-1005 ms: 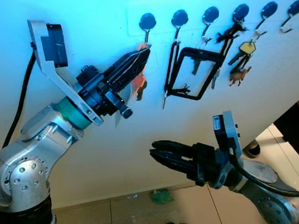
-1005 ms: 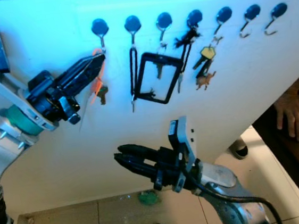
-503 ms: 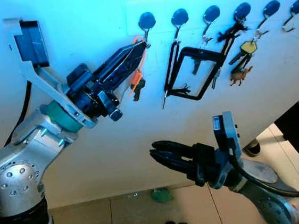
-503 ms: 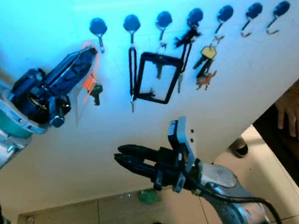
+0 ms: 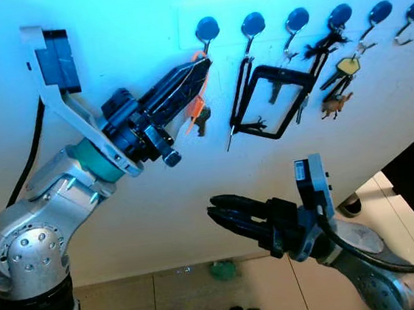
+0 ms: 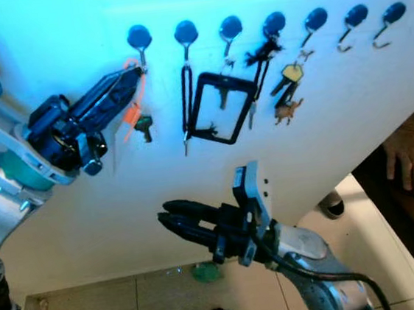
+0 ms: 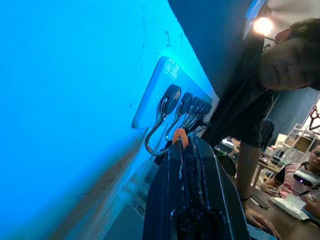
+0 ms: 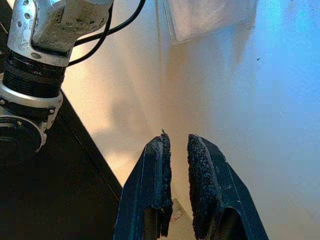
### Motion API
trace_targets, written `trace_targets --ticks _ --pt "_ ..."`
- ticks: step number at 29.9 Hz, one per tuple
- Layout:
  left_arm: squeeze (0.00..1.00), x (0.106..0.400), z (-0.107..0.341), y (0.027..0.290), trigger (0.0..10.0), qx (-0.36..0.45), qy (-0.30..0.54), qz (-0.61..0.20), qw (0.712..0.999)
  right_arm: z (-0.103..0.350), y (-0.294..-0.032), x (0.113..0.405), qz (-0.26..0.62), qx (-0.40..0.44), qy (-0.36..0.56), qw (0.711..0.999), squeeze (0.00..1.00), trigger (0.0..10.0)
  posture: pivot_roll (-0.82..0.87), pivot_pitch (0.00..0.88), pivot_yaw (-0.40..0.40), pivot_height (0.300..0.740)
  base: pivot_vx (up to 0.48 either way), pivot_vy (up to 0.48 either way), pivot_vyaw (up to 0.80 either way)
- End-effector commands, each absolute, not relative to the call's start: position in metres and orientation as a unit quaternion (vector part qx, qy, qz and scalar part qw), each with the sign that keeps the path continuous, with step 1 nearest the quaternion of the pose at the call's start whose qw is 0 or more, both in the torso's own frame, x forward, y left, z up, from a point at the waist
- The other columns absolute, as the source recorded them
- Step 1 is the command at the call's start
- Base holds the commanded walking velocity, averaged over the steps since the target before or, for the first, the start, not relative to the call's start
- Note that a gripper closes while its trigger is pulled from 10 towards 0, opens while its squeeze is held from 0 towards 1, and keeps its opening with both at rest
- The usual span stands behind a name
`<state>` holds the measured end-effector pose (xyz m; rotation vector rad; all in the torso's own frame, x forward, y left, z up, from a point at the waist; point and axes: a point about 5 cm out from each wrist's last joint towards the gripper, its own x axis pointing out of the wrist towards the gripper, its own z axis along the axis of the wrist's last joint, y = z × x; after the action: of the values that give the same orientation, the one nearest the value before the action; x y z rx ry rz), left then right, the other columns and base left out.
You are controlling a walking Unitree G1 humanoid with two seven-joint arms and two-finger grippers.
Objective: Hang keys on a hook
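At the first hook [image 5: 206, 31] of the row on the white wall [image 5: 145, 198], the left gripper [image 5: 197, 73] is back up against the hook's stem; half a second ago its tips sat a little lower and further left, with the orange loop [image 5: 197, 56] short of the hook. The keys [image 5: 200, 116] hang just below the fingertips, and they too have shifted right with the arm. The right gripper [image 5: 214, 208] has not moved.

The left gripper's fingers are pinched nearly together on the orange loop, which pokes out between the tips in the left wrist view, just beside the curved metal hook [image 7: 159, 131]. The next hook to the right carries a black strap [image 5: 268, 100], near the keys but apart from them, so room on that side is tight. Further right hang more keys [image 5: 338, 76], then bare hooks. Left of and below the first hook a clear plastic holder is on the wall.

The left arm reaches up and rightward from its elbow, wrist tilted toward the wall. The right arm is held low and well apart from the wall, pointing left, its fingers a narrow gap apart and holding nothing. A person's hand [image 6: 409, 165] shows at the right edge.
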<state>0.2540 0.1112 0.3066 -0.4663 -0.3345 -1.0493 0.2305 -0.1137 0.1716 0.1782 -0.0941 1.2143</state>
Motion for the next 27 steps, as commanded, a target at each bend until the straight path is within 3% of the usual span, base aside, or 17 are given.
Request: trace_targets --ticks 1,10,18,27 --pt "0.0 0.257 0.308 0.11 10.0 -0.215 -0.155 -0.488 0.832 0.168 -0.114 0.229 0.569 0.081 -0.037 0.817 0.0 10.0 0.05 0.09 0.043 0.74 0.0 0.0 0.0" --pt "0.0 0.263 0.305 0.107 10.0 -0.213 -0.142 -0.474 0.842 0.167 -0.113 0.228 0.569 0.082 -0.036 0.817 0.0 10.0 0.06 0.094 0.047 0.74 0.0 0.0 0.0" --pt "0.0 0.253 0.317 0.116 10.0 -0.252 -0.187 -0.495 0.81 0.167 -0.113 0.228 0.569 0.083 -0.036 0.817 0.0 10.0 0.06 0.096 0.046 0.74 0.0 0.0 0.0" --pt "0.0 0.247 0.316 0.117 10.0 -0.247 -0.188 -0.508 0.803 0.167 -0.113 0.229 0.57 0.083 -0.036 0.817 0.0 10.0 0.06 0.097 0.043 0.74 0.0 0.0 0.0"
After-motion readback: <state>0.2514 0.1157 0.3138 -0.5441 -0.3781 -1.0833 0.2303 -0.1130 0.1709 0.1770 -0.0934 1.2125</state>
